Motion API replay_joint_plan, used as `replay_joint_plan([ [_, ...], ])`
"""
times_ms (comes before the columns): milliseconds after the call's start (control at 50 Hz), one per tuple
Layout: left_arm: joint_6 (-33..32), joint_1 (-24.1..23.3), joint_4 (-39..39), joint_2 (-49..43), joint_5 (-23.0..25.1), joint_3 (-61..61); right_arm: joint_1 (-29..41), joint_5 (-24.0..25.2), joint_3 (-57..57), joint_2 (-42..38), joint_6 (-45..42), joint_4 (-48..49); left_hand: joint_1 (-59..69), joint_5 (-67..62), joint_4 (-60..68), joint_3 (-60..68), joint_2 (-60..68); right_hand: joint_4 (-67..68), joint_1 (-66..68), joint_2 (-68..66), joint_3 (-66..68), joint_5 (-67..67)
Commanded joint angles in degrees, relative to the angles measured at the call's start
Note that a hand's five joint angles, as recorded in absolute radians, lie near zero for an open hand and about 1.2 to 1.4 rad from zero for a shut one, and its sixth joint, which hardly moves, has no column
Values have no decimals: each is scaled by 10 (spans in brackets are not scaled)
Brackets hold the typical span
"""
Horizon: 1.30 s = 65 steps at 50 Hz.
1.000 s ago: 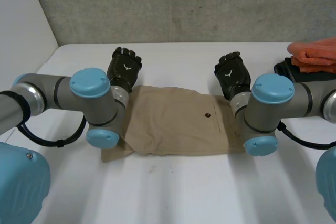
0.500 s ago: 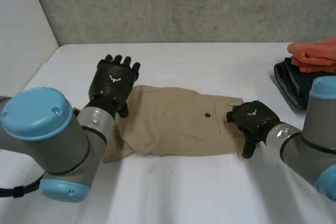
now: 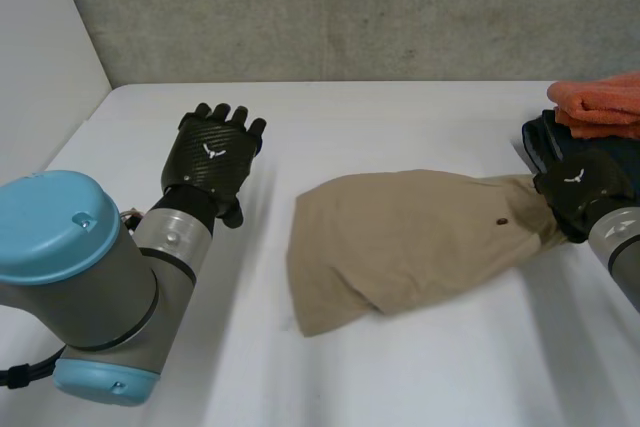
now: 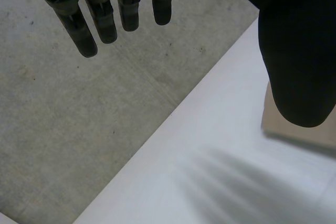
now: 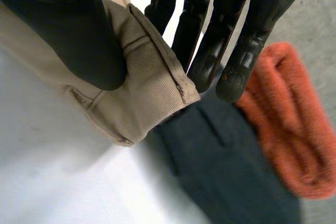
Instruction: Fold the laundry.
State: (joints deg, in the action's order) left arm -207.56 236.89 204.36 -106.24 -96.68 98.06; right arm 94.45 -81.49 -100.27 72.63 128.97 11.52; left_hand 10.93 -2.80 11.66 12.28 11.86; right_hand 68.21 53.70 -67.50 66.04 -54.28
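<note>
1. 2 arms in play here, and the closest thing is the left arm (image 3: pixel 90 277), a big grey joint with a light-blue cap at the near left of the white surface (image 3: pixel 400 117).
2. A bit further in, the beige garment (image 3: pixel 400 242) lies crumpled right of the middle of the surface. Its near-left corner lies flat, pointing toward the front edge, and there's a small dark button (image 3: pixel 498 221) toward its right end.
3. The left hand (image 3: pixel 212 159) is off to the left of the garment, well apart from it and not touching. Its fingers are straight, the thumb is out and nothing's in it, so it's totally released. It's held up off the surface.
4. The right hand (image 3: pixel 582 187) is at the garment's right end and it's grasping it. The right wrist view shows the thumb pressed on the stitched waistband edge, with the straight fingers on the other side and the cloth pinched between. That end is bunched up into the hand.
5. Just beyond the right hand there's a dark folded garment (image 3: pixel 540 142) at the right edge of the surface, with an orange cloth (image 3: pixel 600 97) stacked on top.
6. Furthest back is a grey concrete wall (image 3: pixel 350 7).
</note>
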Motion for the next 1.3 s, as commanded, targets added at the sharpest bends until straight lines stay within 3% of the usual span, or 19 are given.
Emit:
replay_joint_plan([
  [20,0,1,-8,9,-1,12,105,39,46,4,-71,19,-9,28,-17,-23,-19,118,263,-125,140,-157],
  [200,7,3,-12,23,-4,18,253,241,46,-55,-114,118,-9,28,-17,-23,-19,118,263,-125,140,-157],
  [300,29,5,-18,25,-4,16,312,279,59,-115,-177,119,-9,28,-17,-23,-19,118,263,-125,140,-157],
  [400,38,10,-19,25,-5,8,326,271,63,-132,-187,119,-9,28,-16,-22,-18,118,263,-125,140,-157],
  [440,38,11,-18,25,-5,2,326,256,61,-131,-156,118,-9,28,-16,-22,-18,-255,-110,248,-233,216],
  [480,39,12,-17,25,-6,-6,324,240,59,-124,-115,118,-9,28,-17,-23,-19,-484,-339,477,-463,445],
  [500,39,13,-17,25,-6,-11,320,219,59,-103,-55,118,-9,28,-17,-23,-19,-549,-404,542,-527,509],
  [560,40,13,-15,24,-7,-37,312,186,56,-52,76,118,-9,28,-17,-23,-19,-582,-437,575,-560,543],
  [580,42,12,-15,23,-7,-45,302,166,57,-23,177,119,-9,28,-17,-23,-19,-582,-437,575,-560,543],
  [660,63,3,-19,15,-5,-88,255,124,71,14,385,92,-7,26,-14,-21,-16,-582,-437,575,-560,543],
  [740,110,-38,-42,-43,0,-157,190,108,107,18,455,4,3,16,-4,-11,-6,-582,-437,575,-560,543],
  [840,129,-80,-113,-133,3,-247,166,92,178,-27,450,-112,3,16,-4,-11,-6,-582,-437,575,-560,543],
  [1040,118,-90,-215,-259,-12,-333,171,74,318,-146,398,-236,8,11,1,-6,-1,-582,-437,575,-560,543],
  [1120,92,-88,-246,-281,-39,-332,174,77,329,-171,377,-252,8,11,1,-5,-1,-582,-437,575,-560,543],
  [1220,12,-91,-266,-293,-93,-321,200,70,329,-198,324,-255,8,11,1,-5,-1,-582,-437,575,-560,543],
  [1300,-21,-94,-265,-296,-97,-318,224,61,327,-217,280,-252,8,11,1,-5,-1,-582,-437,575,-560,543],
])
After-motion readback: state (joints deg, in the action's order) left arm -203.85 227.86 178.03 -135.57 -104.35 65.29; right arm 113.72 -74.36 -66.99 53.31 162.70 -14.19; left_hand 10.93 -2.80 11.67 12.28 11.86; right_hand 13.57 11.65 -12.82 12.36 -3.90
